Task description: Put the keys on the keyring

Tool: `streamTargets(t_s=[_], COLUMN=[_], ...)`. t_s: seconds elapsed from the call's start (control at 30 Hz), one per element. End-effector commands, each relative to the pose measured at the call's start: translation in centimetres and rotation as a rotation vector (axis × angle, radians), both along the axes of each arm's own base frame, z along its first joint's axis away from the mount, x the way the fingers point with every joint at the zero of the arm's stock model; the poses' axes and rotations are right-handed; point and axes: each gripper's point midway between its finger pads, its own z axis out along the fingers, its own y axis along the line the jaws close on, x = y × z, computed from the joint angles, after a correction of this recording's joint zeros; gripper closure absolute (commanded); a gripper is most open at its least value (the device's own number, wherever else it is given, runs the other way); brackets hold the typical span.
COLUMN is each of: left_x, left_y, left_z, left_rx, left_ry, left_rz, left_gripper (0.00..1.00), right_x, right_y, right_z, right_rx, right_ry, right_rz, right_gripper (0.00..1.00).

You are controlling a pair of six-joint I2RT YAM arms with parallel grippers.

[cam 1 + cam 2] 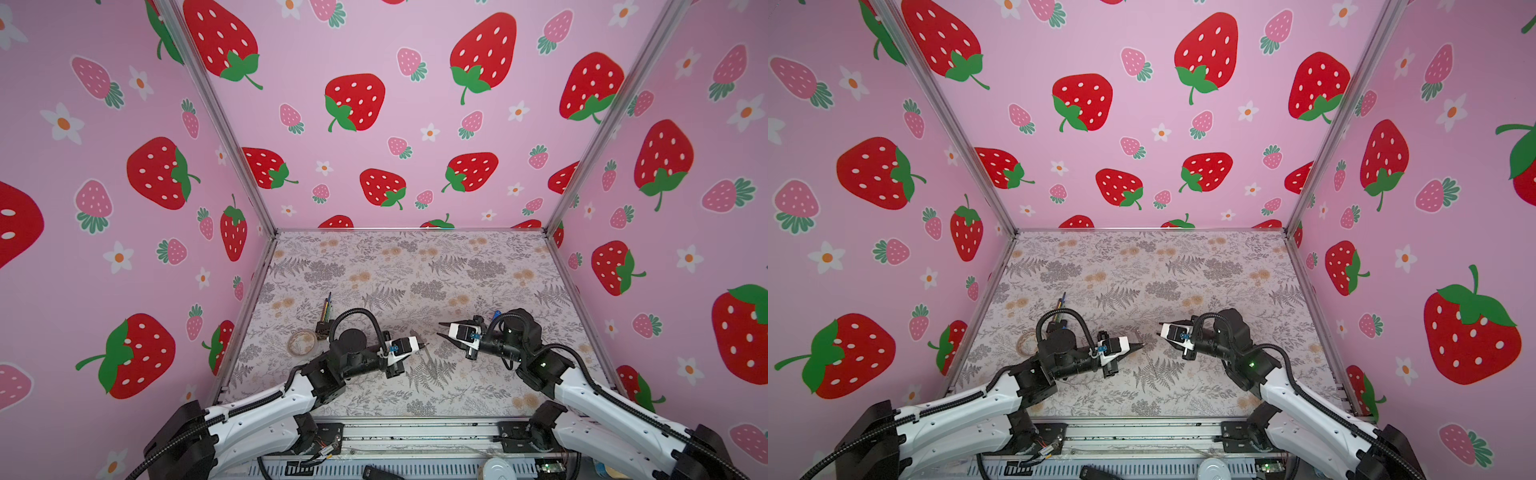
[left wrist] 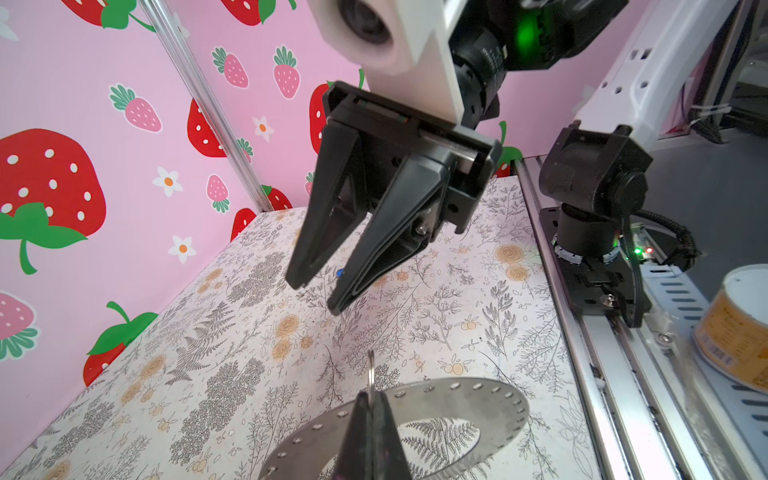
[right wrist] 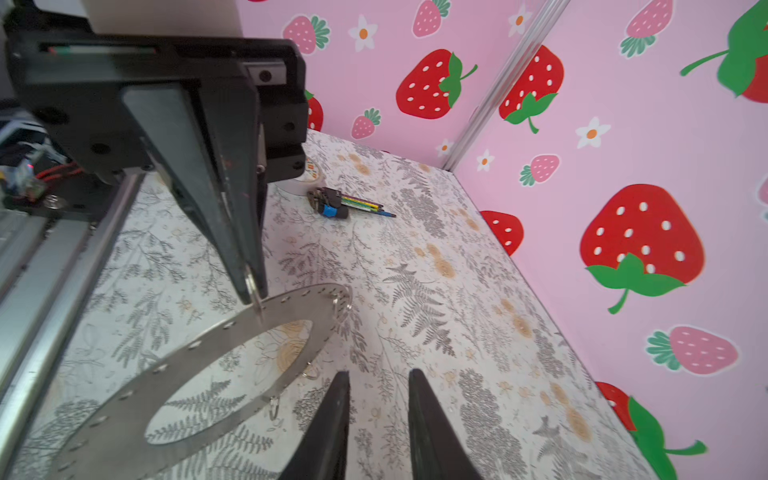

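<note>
Left tool (image 2: 370,397) with loop (image 2: 371,368) at keyring (image 2: 457,399)

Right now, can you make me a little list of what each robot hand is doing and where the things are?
keyring: flat silver ring, tilted up, small silver loops on its rim
left gripper: shut, pinching the keyring's rim
right gripper: open, empty, apart from the ring
keys: maybe the blue speck past the right gripper; too small to tell
tape roll: on the table, at the left in both top views
tool bundle: lying by the tape roll
</note>
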Motion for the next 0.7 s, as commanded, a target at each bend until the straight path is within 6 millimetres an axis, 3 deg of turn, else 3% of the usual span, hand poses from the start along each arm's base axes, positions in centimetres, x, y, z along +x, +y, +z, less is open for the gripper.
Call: streamTargets(t_s=[0.0,0.23,0.67], left_x=[-0.4,-0.5,-0.7], left_y=[-0.2,-0.7,-1.3], left_z=[2.1,2.1,2.1], left_rx=[-0.056,-0.038,-0.037], left_ry=[-0.044,-0.069,-0.128], left_rz=[-0.031,-0.06,-0.096], left_gripper=[1.0,1.0,1.0], right_x=[-1.8,-3.0,-4.0], right_y=[0.5,0.7,1.0], right_z=[0.1,-0.2,-0.7], right_rx=[0.024,0.006,-0.011], right_ry=[-0.002,0.018,0.044], right_rz=[0.116,0.182,0.236], right_gripper=[0.77,0.82,0.83])
